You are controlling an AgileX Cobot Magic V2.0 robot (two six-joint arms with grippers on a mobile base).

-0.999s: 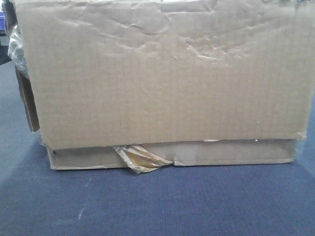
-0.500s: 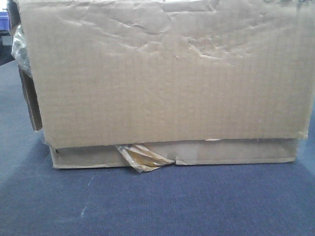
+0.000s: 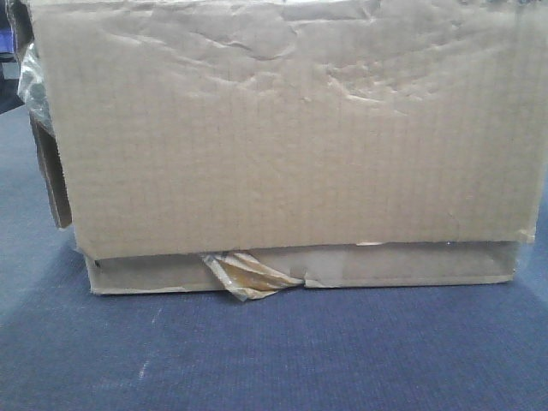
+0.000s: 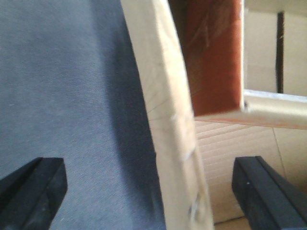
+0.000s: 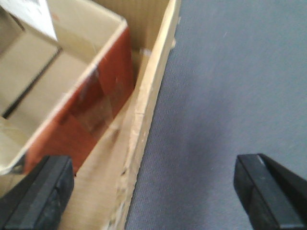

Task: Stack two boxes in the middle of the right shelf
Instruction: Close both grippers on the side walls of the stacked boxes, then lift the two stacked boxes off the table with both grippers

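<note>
No legible text or labels anywhere.

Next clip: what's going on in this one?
Both arms are at a large cardboard box sitting on blue carpet. The left gripper is open, straddling one side wall. The right gripper is open, straddling the wall on the other side. A red-brown smaller box sits inside. Nothing is gripped or lifted yet.

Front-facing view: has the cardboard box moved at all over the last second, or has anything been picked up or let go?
Nothing has visibly changed. The cardboard box fills the front view just as it did a second ago, resting on the blue carpet. The torn tape hangs at its lower edge in the same spot. The wrist views have no earlier pictures to compare against.
</note>
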